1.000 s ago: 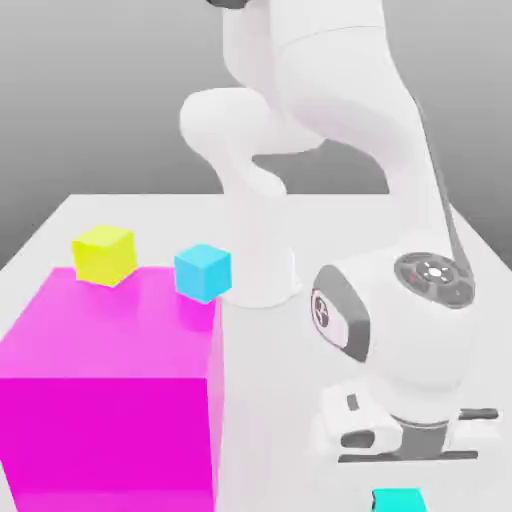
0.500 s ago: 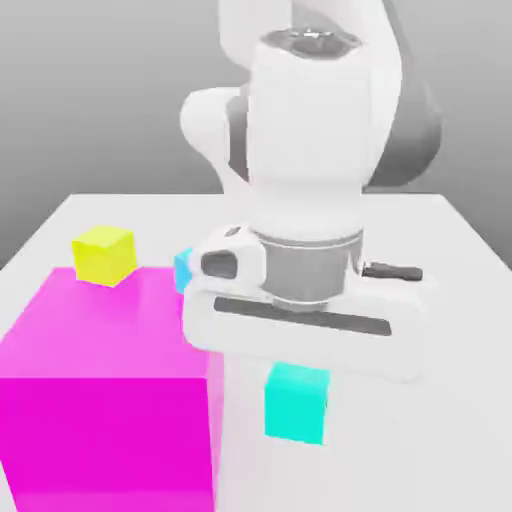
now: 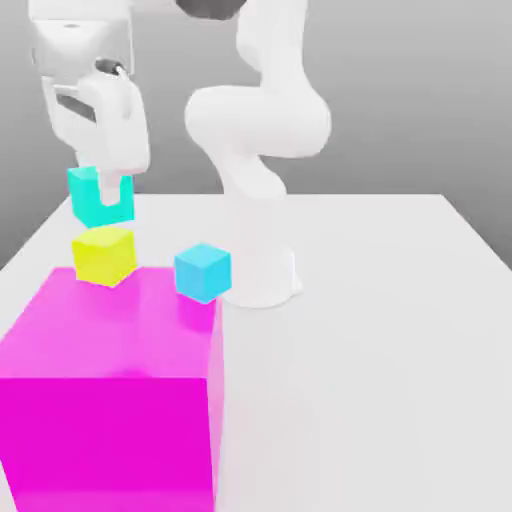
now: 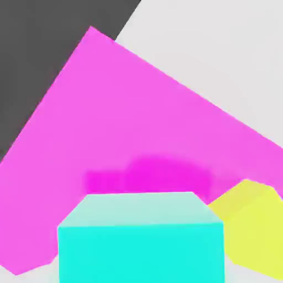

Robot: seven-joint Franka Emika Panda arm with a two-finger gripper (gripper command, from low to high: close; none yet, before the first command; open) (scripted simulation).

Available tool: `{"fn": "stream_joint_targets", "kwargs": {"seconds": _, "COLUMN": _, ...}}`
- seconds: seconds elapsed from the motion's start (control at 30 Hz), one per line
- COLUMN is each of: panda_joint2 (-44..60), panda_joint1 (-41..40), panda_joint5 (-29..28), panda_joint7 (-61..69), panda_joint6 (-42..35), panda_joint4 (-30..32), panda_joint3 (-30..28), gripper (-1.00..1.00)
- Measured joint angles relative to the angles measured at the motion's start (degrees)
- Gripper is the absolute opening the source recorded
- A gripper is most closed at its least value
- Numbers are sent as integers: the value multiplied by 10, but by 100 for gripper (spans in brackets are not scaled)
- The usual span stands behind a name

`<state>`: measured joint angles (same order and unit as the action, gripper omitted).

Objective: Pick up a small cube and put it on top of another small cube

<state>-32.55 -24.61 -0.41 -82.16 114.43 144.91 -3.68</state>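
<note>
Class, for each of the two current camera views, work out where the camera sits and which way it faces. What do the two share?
Exterior view: off the arm, raised, facing the robot's base across the table; the arm and gripper show.
Hand view: on the hand, looking past the held turquoise cube down onto the magenta block.
Shared: both show the turquoise cube, the magenta block and the yellow cube.

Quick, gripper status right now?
Gripper: closed on the small turquoise cube, holding it up above the small yellow cube.
</note>
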Motion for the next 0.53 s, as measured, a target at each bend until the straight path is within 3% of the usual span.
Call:
{"fn": "stream_joint_targets", "kwargs": {"seconds": 0.07, "panda_joint2": -15, "panda_joint1": -21, "panda_joint5": -14, "panda_joint7": -17, "panda_joint6": -4, "panda_joint4": 25, "panda_joint3": -3, "gripper": -100}}
{"fn": "stream_joint_targets", "kwargs": {"seconds": 0.17, "panda_joint2": 2, "panda_joint1": -28, "panda_joint5": -18, "panda_joint7": -22, "panda_joint6": 55, "panda_joint4": 72, "panda_joint3": -5, "gripper": -100}}
{"fn": "stream_joint_targets", "kwargs": {"seconds": 0.2, "panda_joint2": 8, "panda_joint1": -29, "panda_joint5": -18, "panda_joint7": -22, "panda_joint6": 75, "panda_joint4": 86, "panda_joint3": -5, "gripper": 100}}
{"fn": "stream_joint_targets", "kwargs": {"seconds": 0.4, "panda_joint2": 12, "panda_joint1": -31, "panda_joint5": -20, "panda_joint7": -22, "panda_joint6": 85, "panda_joint4": 93, "panda_joint3": -4, "gripper": 100}}
{"fn": "stream_joint_targets", "kwargs": {"seconds": 0.53, "panda_joint2": -12, "panda_joint1": -31, "panda_joint5": -20, "panda_joint7": -23, "panda_joint6": 18, "panda_joint4": 50, "panda_joint3": -1, "gripper": 100}}
